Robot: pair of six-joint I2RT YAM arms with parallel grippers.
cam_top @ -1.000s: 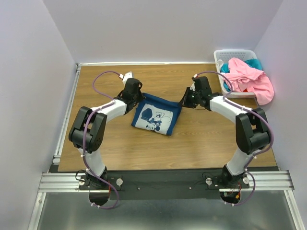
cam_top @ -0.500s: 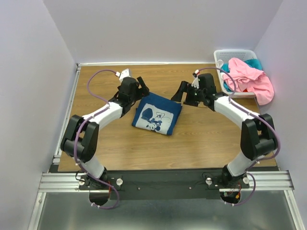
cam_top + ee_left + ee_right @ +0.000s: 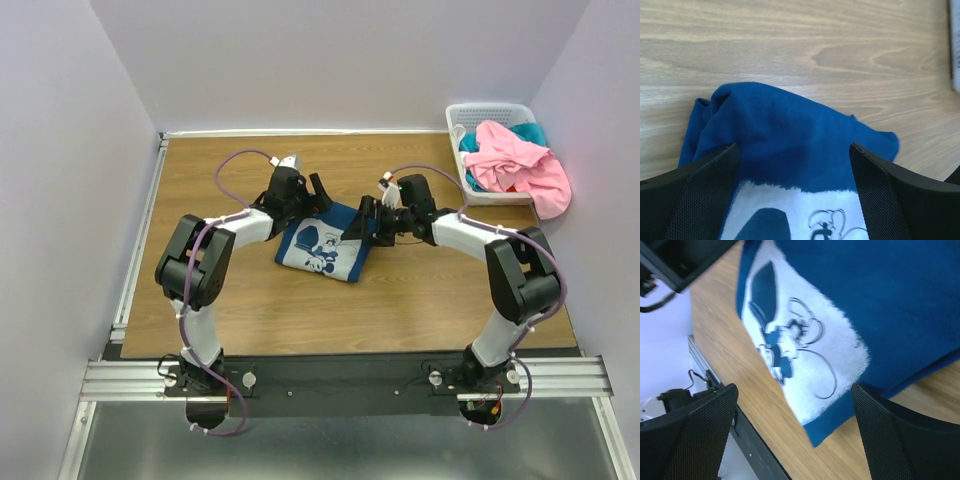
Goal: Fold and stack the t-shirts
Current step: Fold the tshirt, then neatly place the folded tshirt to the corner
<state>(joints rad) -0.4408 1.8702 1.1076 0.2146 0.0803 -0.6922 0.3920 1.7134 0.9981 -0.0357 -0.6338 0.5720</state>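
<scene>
A dark navy t-shirt (image 3: 325, 248) with a white cartoon print lies folded into a small rectangle at the middle of the table. My left gripper (image 3: 318, 192) hangs open just over its far left corner. In the left wrist view the navy t-shirt (image 3: 790, 130) fills the space under the open left gripper (image 3: 795, 192). My right gripper (image 3: 362, 220) is open over the cloth's right edge. The right wrist view shows the navy t-shirt (image 3: 880, 305) and its near corner beneath the open right gripper (image 3: 795, 437). A pink t-shirt (image 3: 515, 160) and a teal t-shirt (image 3: 532, 132) lie in the basket.
The white slatted basket (image 3: 490, 106) stands at the table's far right corner, with the pink cloth hanging over its near rim. Light walls close in the table on three sides. A metal rail (image 3: 135, 240) runs along the left edge.
Both grippers were shut at the navy shirt's far corners; they have opened and let go. Both have since moved inward over the folded shirt.
</scene>
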